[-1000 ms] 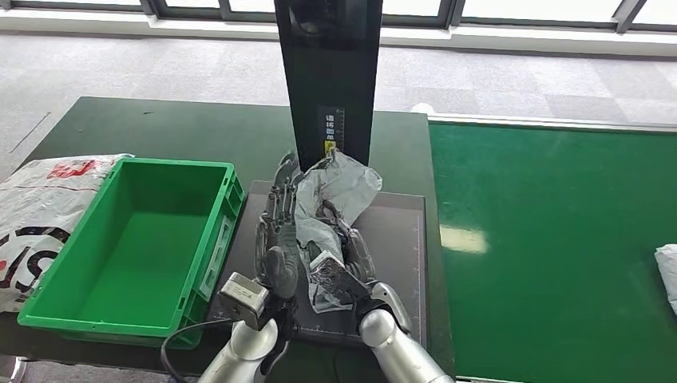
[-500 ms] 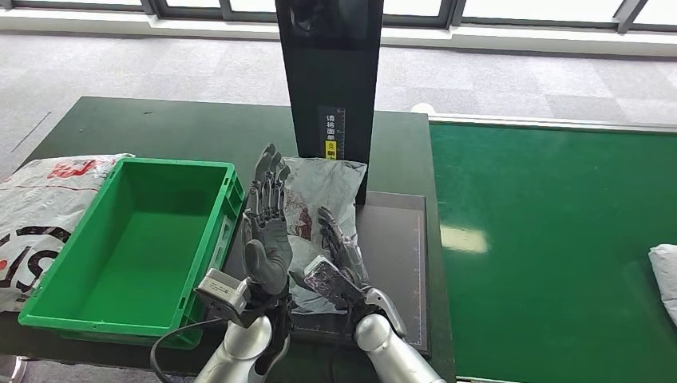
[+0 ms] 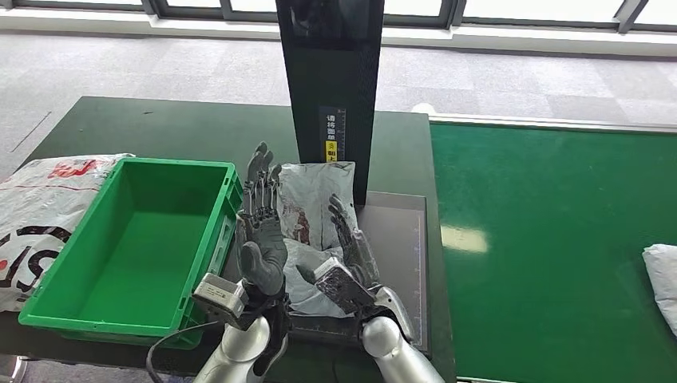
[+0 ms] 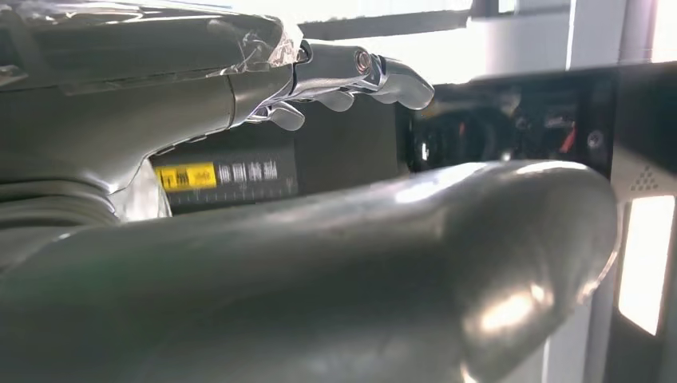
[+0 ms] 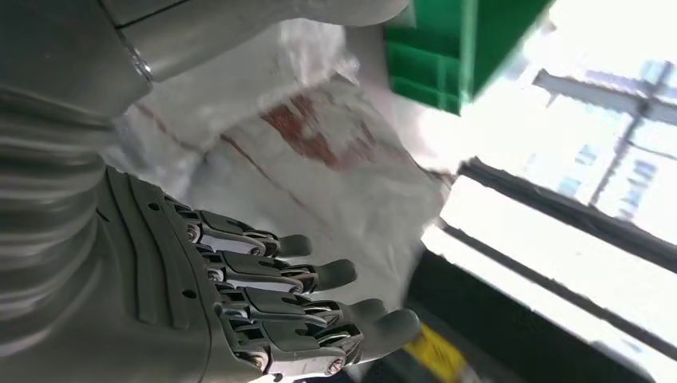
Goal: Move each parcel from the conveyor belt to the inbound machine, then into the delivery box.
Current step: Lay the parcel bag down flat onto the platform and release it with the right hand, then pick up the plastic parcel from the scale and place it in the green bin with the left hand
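The parcel [image 3: 313, 214], a crinkled silver-grey bag, lies on the dark scale plate [image 3: 399, 239] of the inbound machine [image 3: 329, 80], just in front of its black column. Your left robot hand [image 3: 262, 227] is open just left of the parcel, fingers straight up; your right robot hand [image 3: 349, 259] is open at its right side, fingers extended. The green delivery box [image 3: 128, 247] sits just to the left on the table [image 3: 160, 128]. Another parcel [image 3: 661, 275] lies far along the conveyor belt [image 3: 551, 239].

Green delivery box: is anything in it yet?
Empty. The head view shows the green delivery box with a bare floor; the grey parcel is on the scanner plate, between both open hands.
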### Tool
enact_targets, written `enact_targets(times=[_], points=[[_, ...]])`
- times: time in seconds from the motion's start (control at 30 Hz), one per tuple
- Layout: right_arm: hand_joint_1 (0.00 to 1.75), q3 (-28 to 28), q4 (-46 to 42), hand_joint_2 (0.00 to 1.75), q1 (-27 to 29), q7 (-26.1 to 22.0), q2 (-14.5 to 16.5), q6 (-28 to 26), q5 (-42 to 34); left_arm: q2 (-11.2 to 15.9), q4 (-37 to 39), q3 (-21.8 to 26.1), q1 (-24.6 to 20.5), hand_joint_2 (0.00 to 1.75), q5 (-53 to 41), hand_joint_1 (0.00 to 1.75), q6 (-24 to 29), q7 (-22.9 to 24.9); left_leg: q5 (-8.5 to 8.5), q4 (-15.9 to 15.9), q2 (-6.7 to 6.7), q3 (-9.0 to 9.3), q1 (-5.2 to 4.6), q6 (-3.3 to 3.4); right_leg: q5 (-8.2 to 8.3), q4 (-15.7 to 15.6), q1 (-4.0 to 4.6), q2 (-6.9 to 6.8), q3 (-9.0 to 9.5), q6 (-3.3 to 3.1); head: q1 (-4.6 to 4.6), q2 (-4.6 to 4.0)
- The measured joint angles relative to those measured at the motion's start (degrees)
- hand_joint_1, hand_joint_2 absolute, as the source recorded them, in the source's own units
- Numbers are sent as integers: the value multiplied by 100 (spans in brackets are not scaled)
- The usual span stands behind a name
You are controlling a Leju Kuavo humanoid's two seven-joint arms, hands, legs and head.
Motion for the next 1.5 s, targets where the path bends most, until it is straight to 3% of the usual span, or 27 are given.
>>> enact_targets(times=[0.23,0.43,0.6,0.77,0.87,0.97,1.1,1.3,1.43,1.5], points=[[0,185,-2000,175,975,-396,-305,-1320,387,106,-314,87,424,0,-416,0,603,0,-8,-1,-2,-10,0,1,-6,-5,1,-4,-8,-2,0,0],[0,205,-3678,175,1638,-543,-389,-1599,1328,132,-376,210,585,0,-1541,0,1481,5,-8,-1,-7,-12,0,1,-6,-5,0,-11,-13,-2,-1,0],[0,93,-4989,175,1981,-551,-354,-1638,1601,132,-313,339,645,0,-1805,0,1623,44,-8,-1,-3,-11,0,1,-6,-5,0,-8,-13,-2,-1,0],[0,37,-5523,175,2152,-548,-331,-1631,1508,128,-253,415,646,0,-1923,0,1630,146,-8,-1,-3,-8,0,2,-5,-5,0,-8,-12,-2,-2,0],[0,12,-5761,175,2237,-544,-323,-1630,1256,81,-22,703,491,0,-2579,0,1637,377,-6,-1,-3,-7,0,3,-5,-5,0,-8,-11,-2,-2,0],[0,-13,-5966,175,2281,-543,-323,-1630,1177,33,453,1057,236,0,-3855,0,1604,960,-6,-1,-2,-2,0,2,-5,-5,0,-7,-8,-2,-1,0],[0,-97,-6217,175,2296,-537,-323,-1629,1065,77,1385,1148,-73,0,-4893,0,1548,1780,-6,0,0,0,0,2,-4,-4,-1,-6,-6,-2,-1,0],[0,-191,-6410,175,2322,-530,-323,-1629,1038,129,2128,1148,-297,0,-5162,0,1580,1956,-6,0,1,-4,0,2,-4,-5,0,-5,-6,-2,-1,0],[0,-229,-6455,175,2327,-530,-323,-1629,1030,134,2317,1148,-350,175,-5245,0,1543,2021,-6,0,1,-5,0,2,-5,-5,0,-4,-10,-2,-2,0],[0,-250,-6490,175,2327,-531,-319,-1629,987,136,2433,1113,-405,175,-5713,0,1162,2391,-6,0,-2,-4,0,2,-5,-6,-1,-5,-12,-2,-2,0]])
